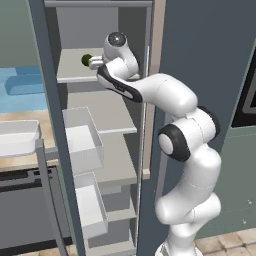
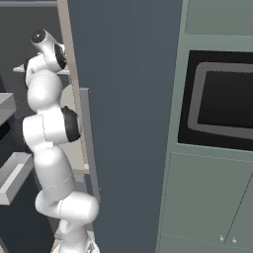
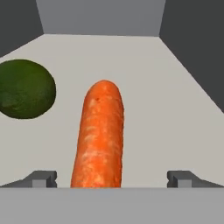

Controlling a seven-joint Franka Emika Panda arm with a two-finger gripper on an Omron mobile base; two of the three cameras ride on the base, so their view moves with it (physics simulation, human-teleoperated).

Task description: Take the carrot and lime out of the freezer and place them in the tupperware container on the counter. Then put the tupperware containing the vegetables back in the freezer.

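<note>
Fingertips of the gripper [image 3: 112, 179] stand far apart in the hand view, one at each side of the bottom edge, and nothing is pinched between them. The carrot [image 3: 100, 135] lies straight ahead, in the gap between the two tips but a little closer to the left one. Its long axis runs away from the hand, toward the back wall of the freezer [image 1: 100, 100], so the jaws stand across its width. I judge this is the relation that matters: the hand needs only to go forward along the carrot and then close on its sides, perhaps after a small shift to centre it.

The near end of the carrot is cut off at the bottom of the hand view, so I cannot tell whether the tips are already beside it or a little short of it. The lime [image 3: 24, 89] rests on the same pale shelf, to the left of the carrot and apart from it; its left side is cut by the edge of the view.

From the left base view, the hand reaches into an upper shelf of the freezer, and the lime shows as a small dark spot just beside the wrist. The carrot is hidden there by the hand. The container [image 1: 17, 137] sits on the counter [image 1: 25, 161] at the left, partly cut off by the edge. In the right base view the hand and arm hide the carrot and the lime.
</note>
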